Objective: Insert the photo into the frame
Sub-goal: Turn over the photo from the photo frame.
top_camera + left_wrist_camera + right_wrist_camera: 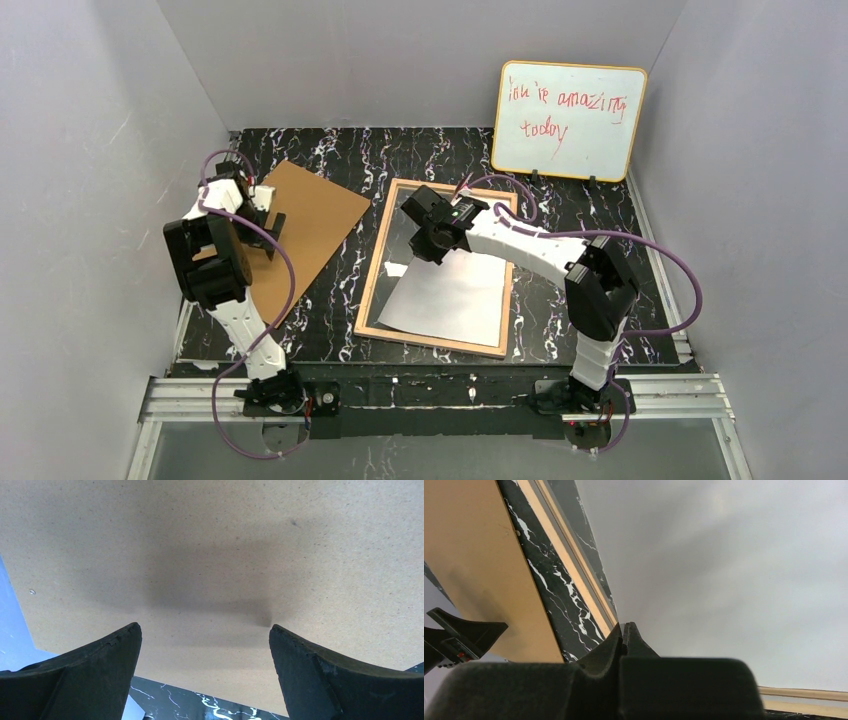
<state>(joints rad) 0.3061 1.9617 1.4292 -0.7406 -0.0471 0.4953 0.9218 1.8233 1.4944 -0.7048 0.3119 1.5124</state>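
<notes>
Fibreboard (200,540), speckled brown, under released left pincer (205,630); right pincer (623,630) clenched over photo (450,300) in tan frame (372,290).

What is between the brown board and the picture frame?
Only a bare strip of black marbled table, shown in the top and right wrist views.

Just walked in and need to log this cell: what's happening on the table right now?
The frame lies flat mid-table, wood side up, with the photo white side up inside it, covering its right part. The right gripper, shut, points down at the photo's left edge; whether it touches is unclear. The left gripper, open and holding nothing, hovers over the brown backing board.
</notes>
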